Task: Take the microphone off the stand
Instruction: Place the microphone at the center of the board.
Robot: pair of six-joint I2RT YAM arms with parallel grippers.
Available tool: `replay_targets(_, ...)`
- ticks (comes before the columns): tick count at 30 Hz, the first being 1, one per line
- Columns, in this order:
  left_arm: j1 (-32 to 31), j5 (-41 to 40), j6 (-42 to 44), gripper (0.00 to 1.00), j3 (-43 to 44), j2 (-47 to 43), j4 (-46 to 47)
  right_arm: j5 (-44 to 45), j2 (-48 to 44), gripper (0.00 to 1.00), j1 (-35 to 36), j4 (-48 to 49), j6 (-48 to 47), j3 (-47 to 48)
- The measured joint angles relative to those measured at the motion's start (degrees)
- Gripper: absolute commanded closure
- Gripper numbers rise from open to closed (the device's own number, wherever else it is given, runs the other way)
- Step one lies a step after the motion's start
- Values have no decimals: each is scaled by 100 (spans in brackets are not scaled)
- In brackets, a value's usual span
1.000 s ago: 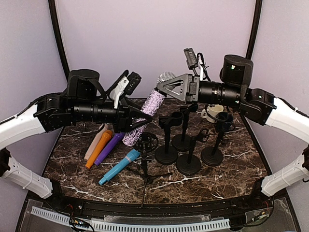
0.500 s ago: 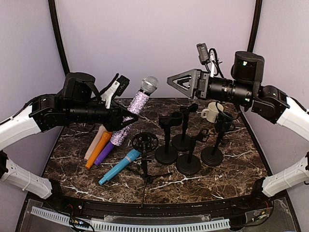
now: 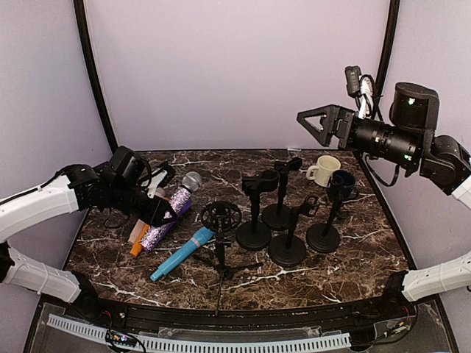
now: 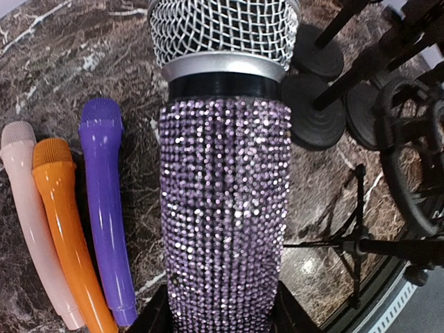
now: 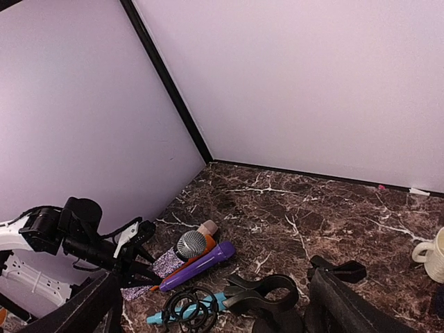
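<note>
In the left wrist view, the glitter microphone (image 4: 225, 208) runs off-frame below, masking the left claw (image 3: 162, 213).

Pale lavender walls (image 3: 235, 66) w/ black corner strips (image 3: 94, 73), dark marble tabletop (image 3: 368, 243), even light.

This is a robotics test cell in a lab, not a lived-in room. Plain pale lilac wall panels (image 3: 235, 66) close the space in on three sides, framed by curved black posts (image 3: 90, 73). A dark brown marble-patterned tabletop (image 3: 360, 254) has two black-and-white robot arms, the left arm (image 3: 37, 204) and the right arm (image 3: 438, 153), mounted at its near edge. A white slotted cable duct (image 3: 221, 343) runs along the front.

The objects look like a staged set of props:
- black round-based microphone stands (image 3: 254, 234)
- a light blue plastic toy microphone (image 3: 180, 254)
- a purple rhinestone-covered microphone with a silver mesh head (image 3: 173, 209)
- a cream ceramic mug (image 3: 324, 170)
- a dark blue mug (image 3: 343, 184)
</note>
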Motion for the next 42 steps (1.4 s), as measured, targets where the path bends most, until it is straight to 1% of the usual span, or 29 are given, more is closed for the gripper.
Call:
replay_targets(3, -2, -15, 122, 91, -201, 234, -15, 85, -7, 6, -74, -68, -24, -103)
replay_targets(9, -2, -48, 326, 86, -286, 616, 61, 173, -48, 6, -151, -74, 61, -306)
replay_targets(13, -2, -63, 457, 86, -361, 837, 177, 223, -144, 5, -179, -85, 138, -529)
replay_targets(23, 22, -225, 719, 86, -520, 1637, 365, 219, -284, 5, -243, -76, 269, -673)
replay_targets(25, 44, -256, 745, 85, -529, 1735, 398, 197, -289, 5, -254, -76, 299, -713)
replay_targets(27, 76, -267, 765, 82, -529, 1818, 468, 186, -289, 5, -256, -76, 326, -756)
replay_targets(32, 122, -267, 793, 70, -529, 1996, 610, 177, -304, 6, -256, -79, 380, -855)
replay_targets(35, 133, -247, 817, 66, -529, 2129, 667, 177, -339, 6, -256, -83, 431, -901)
replay_targets(39, 138, -232, 826, 53, -531, 2277, 688, 181, -391, 6, -258, -85, 450, -901)
replay_targets(42, 144, -227, 846, 46, -531, 2295, 695, 190, -435, 6, -258, -85, 463, -901)
